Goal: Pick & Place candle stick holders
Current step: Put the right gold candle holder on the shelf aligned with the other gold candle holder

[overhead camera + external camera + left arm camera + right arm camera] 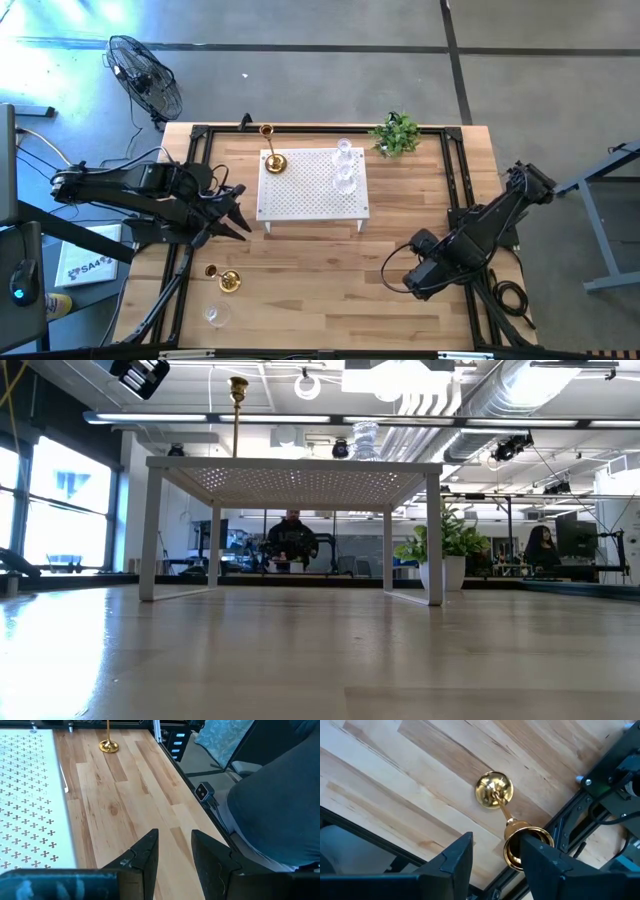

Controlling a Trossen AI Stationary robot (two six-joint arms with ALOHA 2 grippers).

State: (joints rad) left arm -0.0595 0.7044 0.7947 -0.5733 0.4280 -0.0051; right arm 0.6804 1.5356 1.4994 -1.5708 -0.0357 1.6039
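A gold brass candle stick holder (493, 790) stands on its round base on the wood near the table's right rail; it also shows far off in the left wrist view (108, 745). My right gripper (495, 840) points down over it, open, the holder's cup (512, 845) partly behind one finger. The right arm hides this holder in the high view. Another gold holder (272, 160) and clear glass holders (345, 165) stand on the white stand (300, 200). A gold holder (228, 281) and a glass one (215, 315) sit near left. My left gripper (175, 835) waits open by the stand's left side. My right gripper comes from above, pointing down, with the holder's cup rim (509, 851) next to one finger (540, 860) and well apart from the other. That finger covers part of the cup, so I cannot tell whether it touches. The base rests on the table.
A small green plant (397, 133) stands at the far right behind the stand. Black frame rails (455, 200) run along the table's sides. Bare wood lies between the stand and the near edge. A fan (145, 75) stands off the table at the far left.
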